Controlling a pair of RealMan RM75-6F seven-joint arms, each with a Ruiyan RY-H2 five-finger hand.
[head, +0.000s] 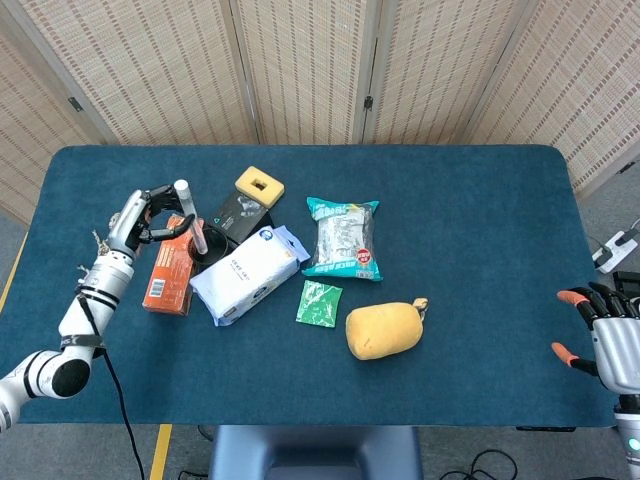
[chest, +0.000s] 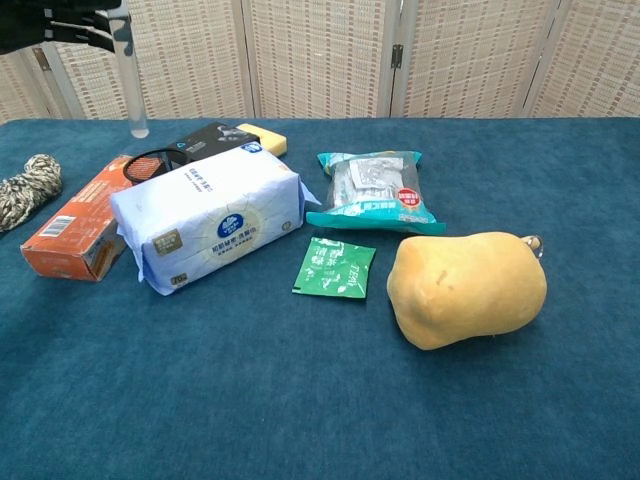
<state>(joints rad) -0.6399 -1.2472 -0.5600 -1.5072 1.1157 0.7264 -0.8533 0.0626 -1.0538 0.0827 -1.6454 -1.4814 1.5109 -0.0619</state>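
Clear test tube (chest: 131, 80) | near-upright, closed end down | left hand (head: 140, 215) fingers apparently grip top

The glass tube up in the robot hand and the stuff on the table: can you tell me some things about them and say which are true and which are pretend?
1. The left robot hand holds a clear tube above the table. True.
2. The tube lies flat on the table. False: it hangs nearly upright, its lower end in the air.
3. The small green packet lies between the white tissue pack and the yellow pouch. True.
4. The right robot hand holds the yellow pouch. False: it is empty with fingers apart, at the table's edge, far from the pouch.
5. The orange box lies beside the tissue pack. True.
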